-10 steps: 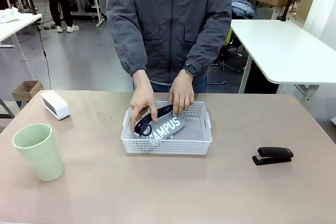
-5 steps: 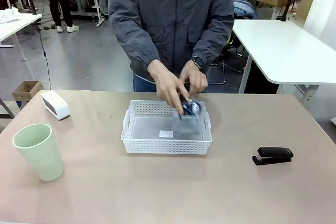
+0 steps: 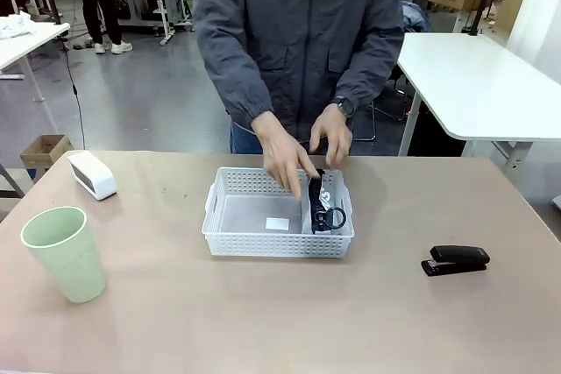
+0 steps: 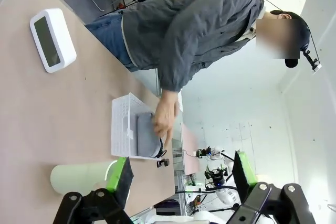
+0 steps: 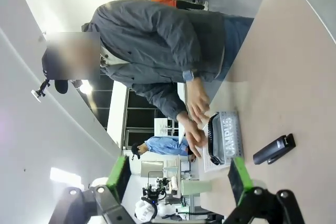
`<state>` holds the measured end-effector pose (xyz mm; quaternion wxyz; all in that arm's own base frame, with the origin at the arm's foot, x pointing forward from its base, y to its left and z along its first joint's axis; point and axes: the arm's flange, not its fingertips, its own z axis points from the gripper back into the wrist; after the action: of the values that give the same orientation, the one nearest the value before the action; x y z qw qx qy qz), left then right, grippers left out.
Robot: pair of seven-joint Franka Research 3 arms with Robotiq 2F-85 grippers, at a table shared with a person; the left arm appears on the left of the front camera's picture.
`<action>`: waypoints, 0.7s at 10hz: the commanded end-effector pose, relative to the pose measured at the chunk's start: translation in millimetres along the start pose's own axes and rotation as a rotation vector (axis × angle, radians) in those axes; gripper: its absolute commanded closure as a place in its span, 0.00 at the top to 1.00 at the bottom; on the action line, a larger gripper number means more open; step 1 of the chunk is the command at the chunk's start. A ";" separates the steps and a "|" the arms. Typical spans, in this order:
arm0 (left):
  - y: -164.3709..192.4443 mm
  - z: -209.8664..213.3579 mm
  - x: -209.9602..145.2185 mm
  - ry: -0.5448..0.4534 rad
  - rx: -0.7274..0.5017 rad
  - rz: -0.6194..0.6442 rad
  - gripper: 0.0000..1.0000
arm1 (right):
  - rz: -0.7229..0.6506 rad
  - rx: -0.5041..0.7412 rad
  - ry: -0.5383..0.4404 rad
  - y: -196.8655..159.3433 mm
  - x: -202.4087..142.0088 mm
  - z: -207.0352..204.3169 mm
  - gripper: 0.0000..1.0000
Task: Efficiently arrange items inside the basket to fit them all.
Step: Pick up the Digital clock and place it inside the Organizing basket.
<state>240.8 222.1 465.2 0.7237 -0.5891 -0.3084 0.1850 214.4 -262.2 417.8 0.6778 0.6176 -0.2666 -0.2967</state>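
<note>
Basket (image 3: 276,245) mid-table on table (image 3: 263,321), long side toward robot. Pouch (image 3: 317,203) inside it, stood on edge against the right end wall, strap (image 3: 333,217) loop on top at the near end. Small white label (image 3: 277,223) on basket floor, left of pouch.

Two hands of person at far side, both at pouch: one hand (image 3: 285,162) with fingers down along its left face, other hand (image 3: 331,136), watch (image 3: 344,107) on wrist, over its far end.

Cup (image 3: 63,251) upright at near left of table, well apart from basket. Block (image 3: 92,174) at far left near table edge, beyond cup. Stapler (image 3: 456,260) lying flat right of basket, apart from it.

Left jaws released, spread wide, nothing between pads (image 4: 118,181). From left wrist: cup (image 4: 84,177) just past one pad, basket (image 4: 122,129) with pouch (image 4: 147,136) farther on, block (image 4: 51,40) off to the side.

Right jaws released too, wide apart, pads (image 5: 118,178) empty. From right wrist: "CAMPUS" print on pouch (image 5: 230,135) facing this side, stapler (image 5: 273,149) beside it.
</note>
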 end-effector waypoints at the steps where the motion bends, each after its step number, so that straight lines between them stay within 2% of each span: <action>1: -0.3 -0.5 2.7 -0.001 -0.017 -0.023 1.00 | 0.016 0.020 -0.007 1.2 0.9 -2.9 1.00; 4: 0.7 -1.3 0.4 0.002 0.005 0.001 1.00 | 0.016 0.020 -0.007 1.2 0.9 -2.9 1.00; 5: -5.0 -6.3 5.2 0.097 0.095 -0.004 1.00 | 0.016 0.020 -0.007 1.2 0.9 -2.9 1.00; 7: -48.3 -26.7 23.5 0.194 0.313 -0.075 1.00 | 0.016 0.020 -0.007 1.2 0.9 -2.9 1.00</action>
<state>263.4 208.8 487.4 0.7974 -0.5233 -0.2549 0.1593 215.0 -261.5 417.5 0.6786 0.6171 -0.2643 -0.2979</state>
